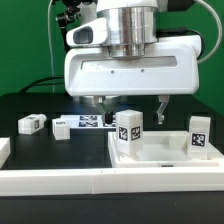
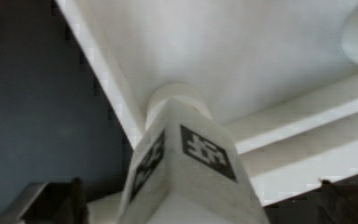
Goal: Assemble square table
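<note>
End effector (image 1: 131,106) is down low over the work, jaws spread wide. One dark finger (image 1: 100,101) sits toward nine o'clock in the exterior view and its partner toward three. There's clear daylight on both sides of what stands between them, so nothing is gripped.

What stands there is the tagged leg (image 1: 128,132), a small white block upright right under the palm, tag facing the exterior camera. The wrist view looks down its length. The tagged leg (image 2: 185,150) fills the middle, black-and-white tag on one face, and the dark fingers (image 2: 48,200) stand off it on either flank.

The leg is planted on the square tabletop (image 1: 165,158), a white slab with a raised rim lying flat on the bench (image 1: 60,150). It stands at the slab's nine o'clock end. Whether it's seated in a corner recess, I can't tell. Over at the slab's three o'clock end, a second leg (image 1: 200,136) stands upright too, tag forward.

Off the slab toward nine o'clock, two more blocks lie on the black surface. The outer loose leg (image 1: 30,123) is farthest out and the inner loose leg (image 1: 62,127) is closer in. The marker board (image 1: 88,122) lies flat just beside the inner one, between it and the tagged leg. Along six o'clock, a long white rail wall (image 1: 90,182) runs across the slab's front edge.
</note>
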### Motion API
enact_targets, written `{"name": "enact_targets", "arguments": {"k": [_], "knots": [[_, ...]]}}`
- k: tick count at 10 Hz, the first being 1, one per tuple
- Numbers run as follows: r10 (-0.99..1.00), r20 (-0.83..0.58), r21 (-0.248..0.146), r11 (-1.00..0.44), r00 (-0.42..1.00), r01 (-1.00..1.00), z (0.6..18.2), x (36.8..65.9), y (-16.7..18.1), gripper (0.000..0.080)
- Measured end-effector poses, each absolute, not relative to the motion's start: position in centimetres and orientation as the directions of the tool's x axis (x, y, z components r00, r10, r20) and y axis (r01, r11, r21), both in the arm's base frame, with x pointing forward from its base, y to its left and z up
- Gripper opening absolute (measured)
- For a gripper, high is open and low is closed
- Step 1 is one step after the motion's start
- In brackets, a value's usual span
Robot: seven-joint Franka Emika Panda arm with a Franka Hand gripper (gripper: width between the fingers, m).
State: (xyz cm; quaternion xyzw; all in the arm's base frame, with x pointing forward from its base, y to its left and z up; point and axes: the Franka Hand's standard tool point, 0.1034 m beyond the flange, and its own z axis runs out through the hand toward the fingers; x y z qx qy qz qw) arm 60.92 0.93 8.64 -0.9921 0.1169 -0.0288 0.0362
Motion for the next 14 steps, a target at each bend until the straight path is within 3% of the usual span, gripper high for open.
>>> {"name": "enact_targets", "arguments": {"k": [4, 9, 12, 13, 14], "knots": [[0.052, 0.071, -0.059, -0.997, 0.996, 0.056, 8.74, 60.98, 1.07, 0.0648], [0.41, 0.083, -0.022, -0.911, 0.908, 0.413, 8.69, 60.96, 0.75, 0.0648], [0.478, 0.084, -0.016, -0.877, 0.875, 0.48, 8.66, 60.93, 0.65, 0.0648], [0.478, 0.083, -0.016, -0.877, 0.875, 0.48, 8.64, 60.93, 0.64, 0.0514], [0.477, 0.083, -0.016, -0.877, 0.875, 0.48, 8.63, 60.92, 0.64, 0.0514]]}}
